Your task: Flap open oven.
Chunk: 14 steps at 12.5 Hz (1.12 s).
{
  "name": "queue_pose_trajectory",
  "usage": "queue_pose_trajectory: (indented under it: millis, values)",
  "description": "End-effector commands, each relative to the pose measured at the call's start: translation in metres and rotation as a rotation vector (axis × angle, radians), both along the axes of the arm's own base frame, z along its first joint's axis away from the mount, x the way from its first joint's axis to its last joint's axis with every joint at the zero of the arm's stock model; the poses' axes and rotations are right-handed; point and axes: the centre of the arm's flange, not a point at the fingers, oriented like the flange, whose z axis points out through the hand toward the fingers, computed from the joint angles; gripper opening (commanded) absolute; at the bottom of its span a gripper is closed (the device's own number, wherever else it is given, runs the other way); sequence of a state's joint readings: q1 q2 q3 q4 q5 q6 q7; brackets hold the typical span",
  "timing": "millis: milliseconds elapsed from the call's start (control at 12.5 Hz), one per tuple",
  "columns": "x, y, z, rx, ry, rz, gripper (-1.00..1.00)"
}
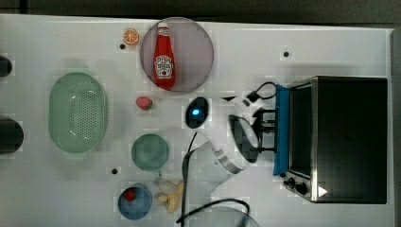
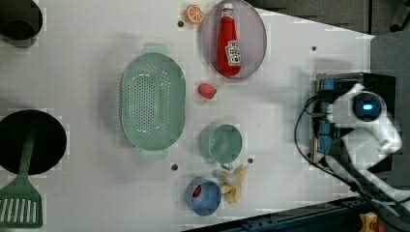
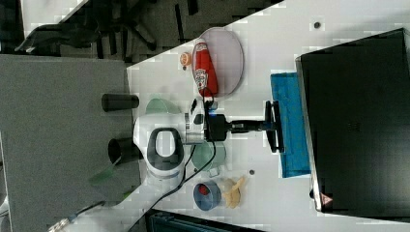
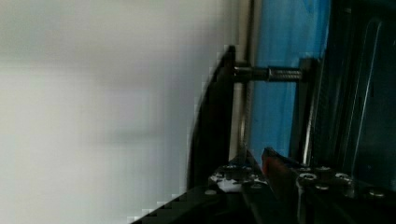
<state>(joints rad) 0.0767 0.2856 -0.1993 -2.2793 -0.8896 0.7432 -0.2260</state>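
Okay, gripper (image 3: 273, 126) is pinched on the bar handle (image 4: 212, 121) of the oven (image 1: 347, 137), which sits at the top view's right; door (image 1: 282, 130) is part-lowered. I'd say mid-pull: next, keep swinging it down.

Left view: the arm (image 2: 372, 130) covers most of the oven (image 2: 338, 79); the spatula (image 2: 21, 203) is cut by the left edge. Top view: two dark objects (image 1: 9, 135) are cropped at the top view's left. Wrist view: the hand (image 4: 261, 175) is blurred and cropped; it is gripping the handle (image 4: 215, 121).
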Motion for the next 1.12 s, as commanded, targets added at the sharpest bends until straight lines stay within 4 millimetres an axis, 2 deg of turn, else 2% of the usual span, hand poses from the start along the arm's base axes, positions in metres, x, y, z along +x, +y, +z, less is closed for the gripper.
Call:
queue_pose_trajectory:
  millis: [80, 400, 640, 880, 1120]
  values:
    - [-0.003, 0.041, -0.045, -0.094, -0.083, -0.077, -0.65]
    - [-0.010, 0.064, -0.098, -0.162, -0.065, -0.031, -0.65]
    - [-0.007, 0.068, -0.122, -0.173, -0.058, -0.038, -0.65]
    - [-0.001, 0.070, -0.128, -0.167, -0.063, -0.032, -0.65]
    - [0.022, 0.087, -0.106, -0.069, -0.151, -0.059, -0.65]
